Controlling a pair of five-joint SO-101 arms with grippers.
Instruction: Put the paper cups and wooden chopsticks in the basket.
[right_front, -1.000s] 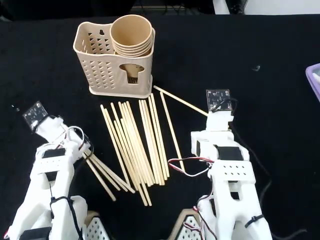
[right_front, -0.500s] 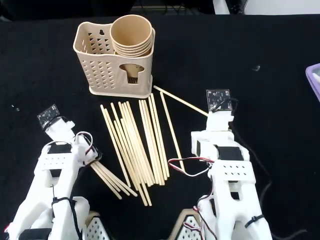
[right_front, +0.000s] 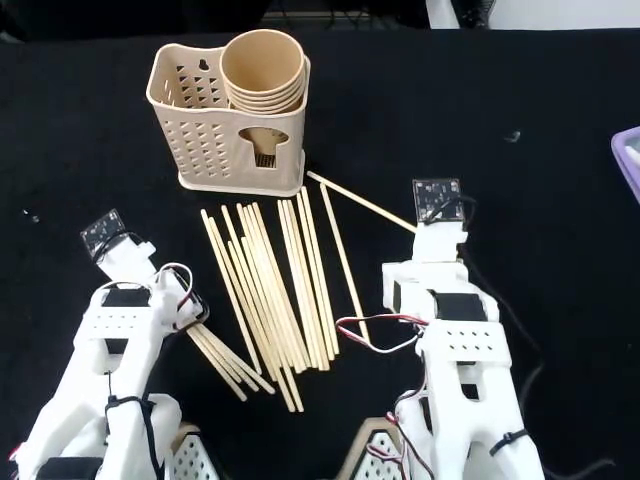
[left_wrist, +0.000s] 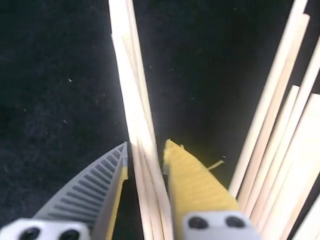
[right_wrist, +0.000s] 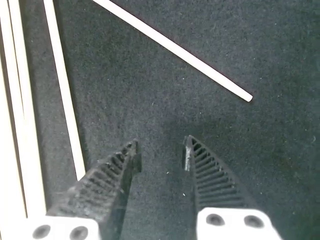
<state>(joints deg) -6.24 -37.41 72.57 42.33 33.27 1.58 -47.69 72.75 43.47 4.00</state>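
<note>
Chopsticks (left_wrist: 134, 100) sit between the left tool's closing fingers; the right tool (right_wrist: 161, 142) gapes above black cloth (right_wrist: 260, 45).

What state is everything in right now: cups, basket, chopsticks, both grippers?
paper cups, stacked, upright inside the basket.
basket, upright on the table.
loose chopsticks, lying flat on the table, outside the basket.
left gripper, closing on a few chopsticks.
other chopsticks, a few, between the left gripper's fingers.
right gripper, open, holding nothing.
</note>
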